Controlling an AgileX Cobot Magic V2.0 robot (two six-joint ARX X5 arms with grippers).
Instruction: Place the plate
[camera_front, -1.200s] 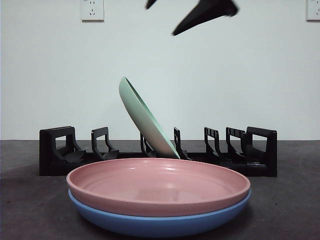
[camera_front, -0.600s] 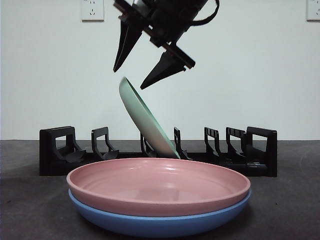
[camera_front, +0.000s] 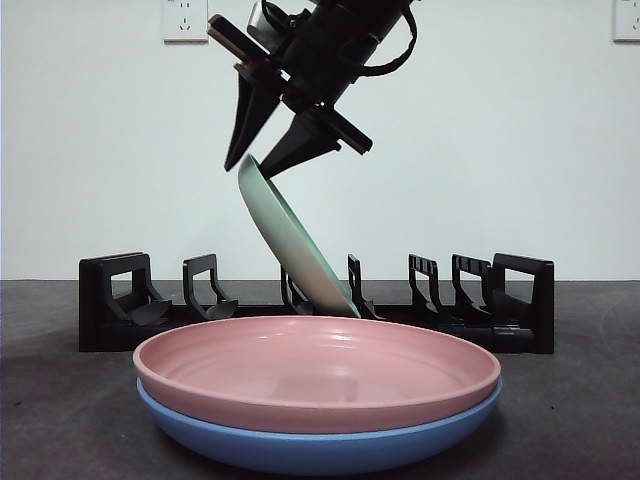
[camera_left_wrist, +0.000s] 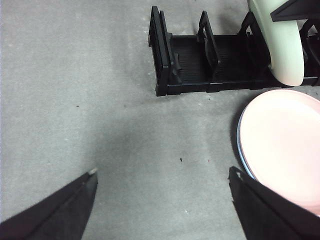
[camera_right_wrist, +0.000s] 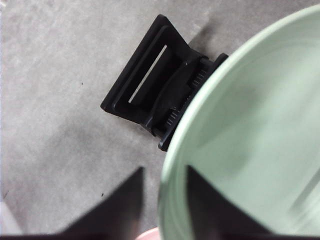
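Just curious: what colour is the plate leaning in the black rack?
Pale mint green plate, clearest in the front view, with the right claw at its top rim.

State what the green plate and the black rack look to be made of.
Green plate: probably plastic or melamine, an even pastel colour with a soft satin sheen. Black rack: probably moulded plastic, matte, with thin ribbed dividers. Neither can be confirmed from looks alone.

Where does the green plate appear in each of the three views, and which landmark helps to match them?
Front view: the green plate leans in the black rack, centre, its top rim between the right gripper jaws.
Left wrist view: green plate at upper right, in the rack.
Right wrist view: green plate fills the right side, its rim between the jaws.
Shared landmark: the black rack.
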